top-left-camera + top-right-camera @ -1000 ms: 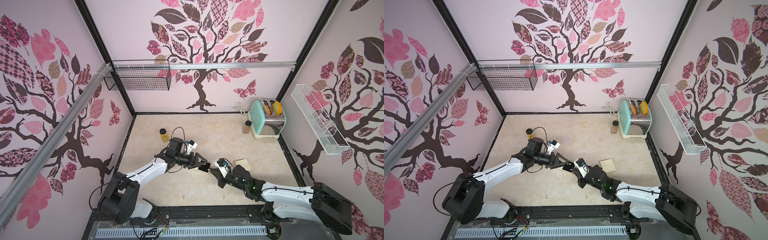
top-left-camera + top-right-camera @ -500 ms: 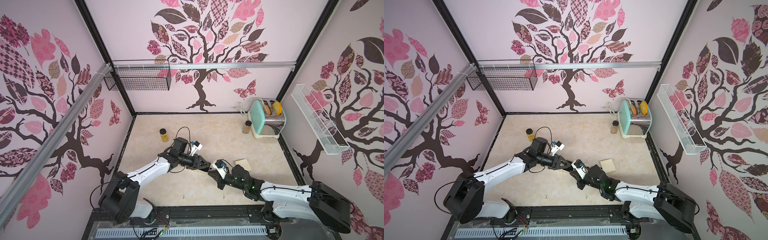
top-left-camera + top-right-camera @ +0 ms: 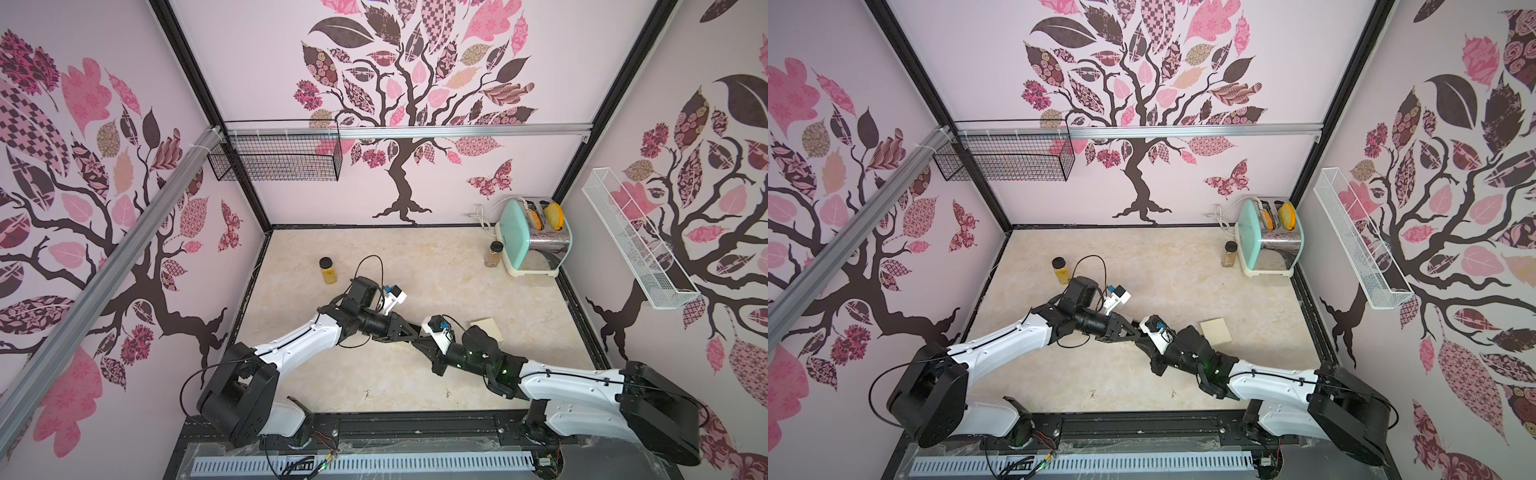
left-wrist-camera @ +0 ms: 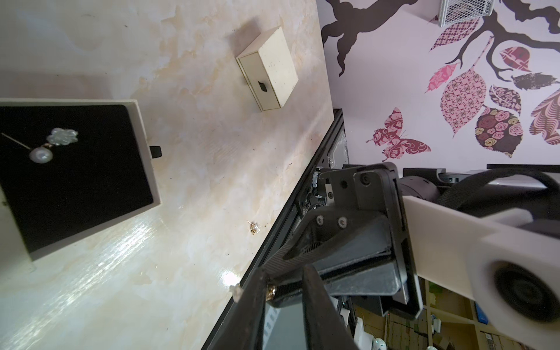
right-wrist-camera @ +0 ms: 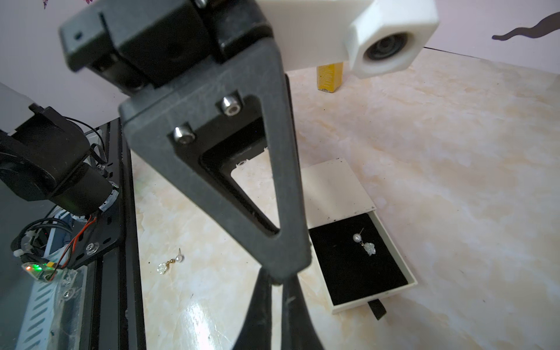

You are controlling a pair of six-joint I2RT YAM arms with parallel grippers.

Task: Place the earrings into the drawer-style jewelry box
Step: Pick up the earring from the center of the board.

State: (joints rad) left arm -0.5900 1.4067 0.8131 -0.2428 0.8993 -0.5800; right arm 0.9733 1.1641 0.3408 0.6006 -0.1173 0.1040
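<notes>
My two grippers meet tip to tip in mid-air over the table's middle. The right gripper (image 5: 277,285) is shut, and a small gold-and-clear earring (image 4: 272,291) sits at its tip. The left gripper (image 4: 285,274) straddles that tip, a gap still showing between its fingers, and the earring lies against one of them. The jewelry box stands beside them with its black-lined drawer (image 5: 397,251) pulled out and one earring (image 5: 363,244) inside. Two more earrings (image 3: 367,394) (image 3: 448,392) lie near the table's front edge. In both top views the arms hide the drawer.
A second cream box (image 3: 484,328), closed, lies right of the grippers. A yellow jar (image 3: 328,270) stands at the back left. A small spice jar (image 3: 494,254) and a mint toaster (image 3: 534,237) stand at the back right. A black rail (image 3: 415,424) runs along the front edge.
The left gripper has shifted only a little beside the right gripper's tip, and its fingers have narrowed from wide open. The right gripper has stayed shut and barely moved.
</notes>
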